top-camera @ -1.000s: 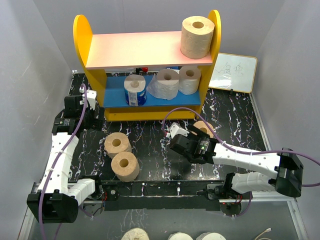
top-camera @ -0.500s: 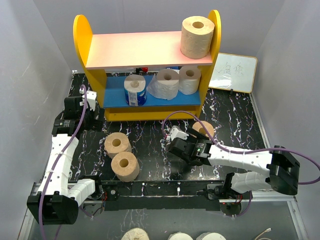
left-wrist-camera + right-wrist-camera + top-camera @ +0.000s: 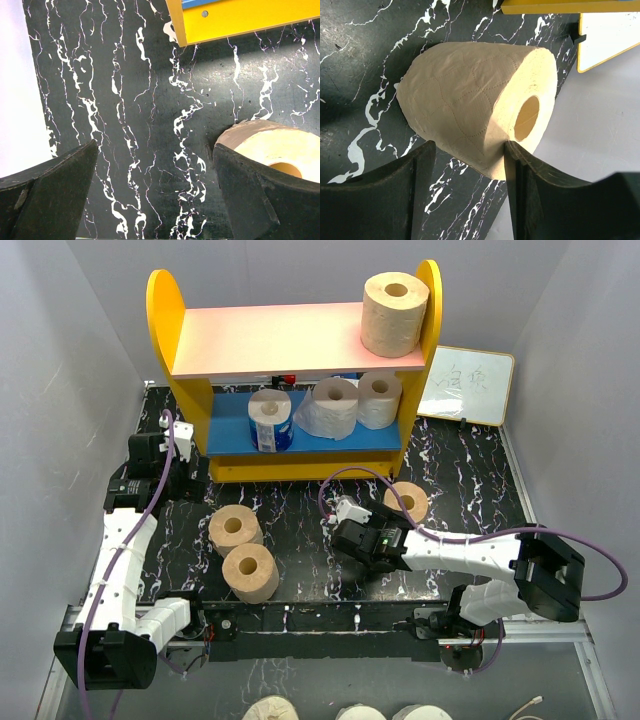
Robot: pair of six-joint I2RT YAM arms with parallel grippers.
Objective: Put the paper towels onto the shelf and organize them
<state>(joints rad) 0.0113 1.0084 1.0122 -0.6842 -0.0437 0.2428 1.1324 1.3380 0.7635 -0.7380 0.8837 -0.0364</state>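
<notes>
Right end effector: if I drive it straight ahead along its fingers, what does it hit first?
The tan-brown paper towel roll on the black marbled table, sitting just at the right end effector's fingertips.

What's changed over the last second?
The right gripper moved down by the tan roll and closed partway. The roll now sits at its fingertips, but it is not gripped. The left gripper, shelf and other rolls stayed put.
</notes>
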